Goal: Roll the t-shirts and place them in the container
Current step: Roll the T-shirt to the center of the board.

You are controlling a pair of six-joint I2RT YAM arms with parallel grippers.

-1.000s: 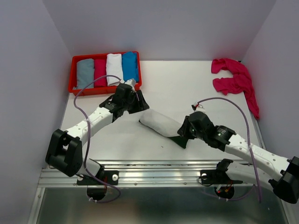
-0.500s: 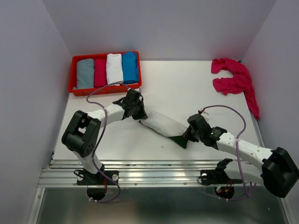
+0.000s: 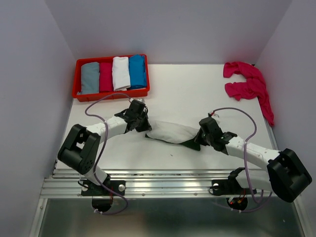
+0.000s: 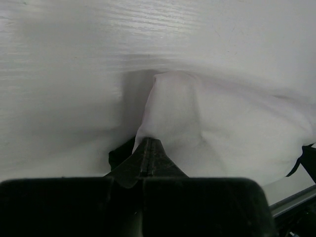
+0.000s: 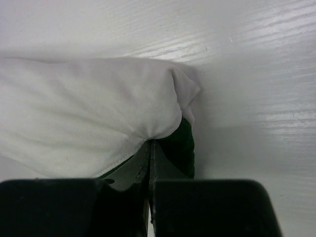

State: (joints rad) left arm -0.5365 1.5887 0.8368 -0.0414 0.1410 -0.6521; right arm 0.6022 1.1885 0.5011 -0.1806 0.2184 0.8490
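Note:
A cream-white t-shirt [image 3: 170,132] with dark green trim lies as a long bundle across the middle of the table. My left gripper [image 3: 143,126] is shut on its left end. In the left wrist view the jaws [image 4: 149,141] pinch a peak of white cloth [image 4: 197,123]. At the bundle's right end my right gripper [image 3: 199,140] is shut too. In the right wrist view the jaws [image 5: 150,144] meet where the white cloth [image 5: 89,118] joins a dark green fold [image 5: 182,145]. Magenta-pink t-shirts [image 3: 247,83] lie crumpled at the back right, away from both grippers.
A red tray [image 3: 111,94] at the back left holds several rolled shirts in grey, magenta, white and blue. Purple-grey walls stand close on the left, back and right. A metal rail [image 3: 163,185] runs along the table's near edge.
Both grippers went from open to shut on the ends of the cream-white t-shirt. The bundle has swung from slanted to nearly level, and both arms have dropped lower, the left one also nearer.

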